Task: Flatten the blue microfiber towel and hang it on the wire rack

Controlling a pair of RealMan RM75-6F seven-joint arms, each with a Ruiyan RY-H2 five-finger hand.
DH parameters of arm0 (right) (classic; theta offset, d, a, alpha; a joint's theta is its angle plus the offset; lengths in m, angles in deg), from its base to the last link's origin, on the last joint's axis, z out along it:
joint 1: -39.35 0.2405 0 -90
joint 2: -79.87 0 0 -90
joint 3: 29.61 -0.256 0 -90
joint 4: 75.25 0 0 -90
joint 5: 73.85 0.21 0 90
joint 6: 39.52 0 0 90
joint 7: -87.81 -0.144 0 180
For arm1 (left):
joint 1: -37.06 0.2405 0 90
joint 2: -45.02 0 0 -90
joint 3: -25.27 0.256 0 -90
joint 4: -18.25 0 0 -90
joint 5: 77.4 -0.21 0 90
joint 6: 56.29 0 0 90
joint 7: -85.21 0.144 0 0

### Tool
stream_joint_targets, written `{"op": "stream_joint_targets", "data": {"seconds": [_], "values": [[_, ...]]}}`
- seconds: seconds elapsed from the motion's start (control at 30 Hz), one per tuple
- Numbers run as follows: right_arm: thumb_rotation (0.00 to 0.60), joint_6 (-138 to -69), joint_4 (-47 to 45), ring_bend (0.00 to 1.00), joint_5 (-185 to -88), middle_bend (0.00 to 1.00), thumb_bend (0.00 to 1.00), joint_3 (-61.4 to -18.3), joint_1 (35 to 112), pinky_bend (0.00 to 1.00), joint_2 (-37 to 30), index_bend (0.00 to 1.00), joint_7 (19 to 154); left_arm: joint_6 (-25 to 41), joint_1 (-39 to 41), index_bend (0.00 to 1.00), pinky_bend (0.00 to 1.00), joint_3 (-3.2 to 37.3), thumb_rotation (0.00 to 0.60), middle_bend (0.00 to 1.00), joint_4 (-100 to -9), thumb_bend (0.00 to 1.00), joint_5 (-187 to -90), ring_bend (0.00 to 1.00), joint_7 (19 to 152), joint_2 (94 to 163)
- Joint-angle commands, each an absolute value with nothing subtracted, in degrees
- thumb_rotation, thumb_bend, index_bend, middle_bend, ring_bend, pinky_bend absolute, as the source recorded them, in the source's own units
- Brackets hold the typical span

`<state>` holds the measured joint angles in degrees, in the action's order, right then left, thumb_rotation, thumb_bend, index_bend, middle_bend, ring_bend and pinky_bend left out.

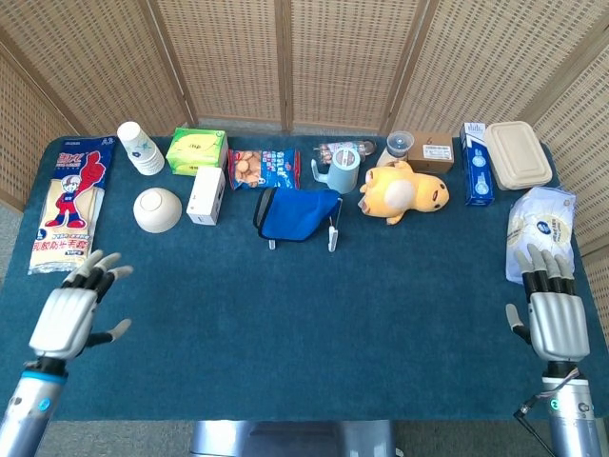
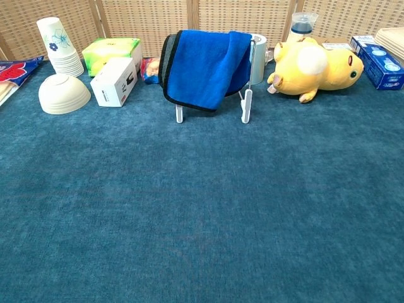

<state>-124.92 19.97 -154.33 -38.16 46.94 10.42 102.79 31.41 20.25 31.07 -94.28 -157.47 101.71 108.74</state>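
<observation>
On the wire rack [image 2: 245, 101] the blue microfiber towel [image 2: 205, 66] hangs bunched leftward. We'd judge only evening the drape remains; left hand [image 1: 72, 319] and right hand [image 1: 554, 319] are spread, empty, at the counter's [image 1: 314, 324] near corners.

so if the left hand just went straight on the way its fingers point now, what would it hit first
The left hand is open near the table's front left edge, its fingers pointing away from the robot and a little to the right. That line crosses bare cloth first; the white bowl looks like the first thing met, though depth is uncertain.

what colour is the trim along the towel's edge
Dark grey to black, bordering the blue towel draped over the wire rack; clearest in the chest view.
</observation>
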Motion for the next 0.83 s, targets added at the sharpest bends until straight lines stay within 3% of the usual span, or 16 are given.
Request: {"op": "stream_joint_targets", "data": {"seconds": [0.03,0.3,0.83], "values": [[0.6,-125.33,19.82,0.0,-154.32,0.0,0.34,-37.52,46.41,0.0,10.14,0.0,103.71,35.75,24.74,0.26,0.18,33.62,0.6,0.15,-90.59,0.31,-161.8,0.03,102.66,110.62],[0.6,-127.1,19.7,0.0,-155.23,0.01,0.34,-35.68,44.68,0.0,9.2,0.01,105.46,42.56,32.86,0.26,0.18,36.16,0.6,0.16,-85.92,0.31,-166.77,0.05,102.57,113.22],[0.6,-127.19,18.99,0.0,-156.27,0.01,0.34,-35.15,44.4,0.0,7.72,0.01,104.87,43.99,36.92,0.28,0.17,32.77,0.6,0.16,-85.68,0.31,-167.26,0.06,102.02,113.13]]}}
